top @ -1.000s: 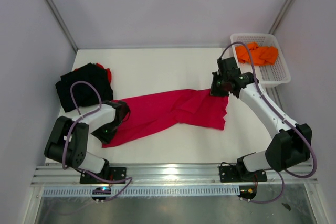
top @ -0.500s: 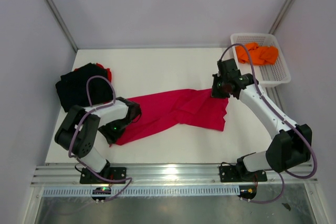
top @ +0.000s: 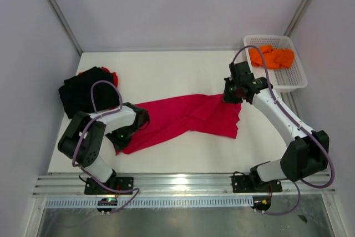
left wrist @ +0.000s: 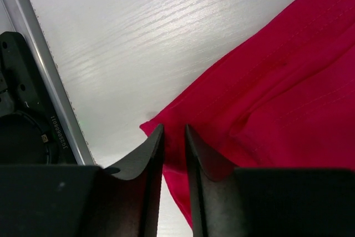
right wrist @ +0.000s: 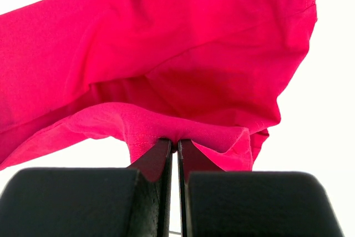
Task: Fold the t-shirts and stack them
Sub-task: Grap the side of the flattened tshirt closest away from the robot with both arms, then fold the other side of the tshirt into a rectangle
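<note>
Two grippers meet the same crimson t-shirt (top: 183, 117) at opposite ends. The right gripper (right wrist: 173, 141) is clamped on a raised fold of the cloth's hem. Its wrist camera shows the hem pinched between the closed jaws and the rest of the shirt hanging away in loose folds, which the overhead view hides behind the wrist. The left gripper (left wrist: 173, 129) sits at the shirt's pointed near-left corner, with its jaws a narrow way apart. The left wrist view shows that corner right at the fingertips. Whether the cloth is actually pinched cannot be told.

From above, the shirt stretches as a crumpled diagonal band across the middle of the table (top: 166, 70), from the left gripper up to the right one. The left arm is folded low and close to its base, its wrist pointing back toward the near left. The right arm reaches far forward and leftward, its gripper pointing down.

Near the left edge lies a black t-shirt (top: 83, 95) with a red one (top: 113, 76) showing at its far side. An orange t-shirt (top: 270, 56) fills the white basket (top: 299, 81) at the far right corner.
</note>
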Tool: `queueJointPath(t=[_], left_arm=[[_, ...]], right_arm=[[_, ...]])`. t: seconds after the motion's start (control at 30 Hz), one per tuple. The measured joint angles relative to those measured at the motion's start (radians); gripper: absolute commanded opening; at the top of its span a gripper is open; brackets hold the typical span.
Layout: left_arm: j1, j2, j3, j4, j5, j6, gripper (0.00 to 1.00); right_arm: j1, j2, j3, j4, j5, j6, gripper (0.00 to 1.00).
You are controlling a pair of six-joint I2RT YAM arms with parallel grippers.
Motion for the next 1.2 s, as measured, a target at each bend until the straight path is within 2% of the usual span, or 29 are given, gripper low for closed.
queueJointPath(t=[0.07, 0.13, 0.43, 0.73, 1.2], left_arm=[[-0.001, 0.000, 0.000, -0.001, 0.000, -0.005, 0.09], [-0.001, 0.000, 0.000, -0.002, 0.001, -0.011, 0.00], [-0.001, 0.000, 0.016, -0.046, -0.008, -0.016, 0.00], [-0.001, -0.030, 0.209, -0.088, -0.064, -0.015, 0.00], [-0.001, -0.040, 0.324, -0.101, -0.140, -0.016, 0.00]], right_arm=[[0.000, 0.000, 0.000, 0.000, 0.000, 0.000, 0.03], [0.000, 0.000, 0.000, -0.001, 0.001, 0.000, 0.03], [0.000, -0.001, 0.000, -0.003, 0.001, 0.002, 0.03], [0.000, -0.001, 0.003, -0.004, 0.014, 0.000, 0.03], [-0.006, 0.053, 0.164, -0.030, 0.121, -0.054, 0.03]])
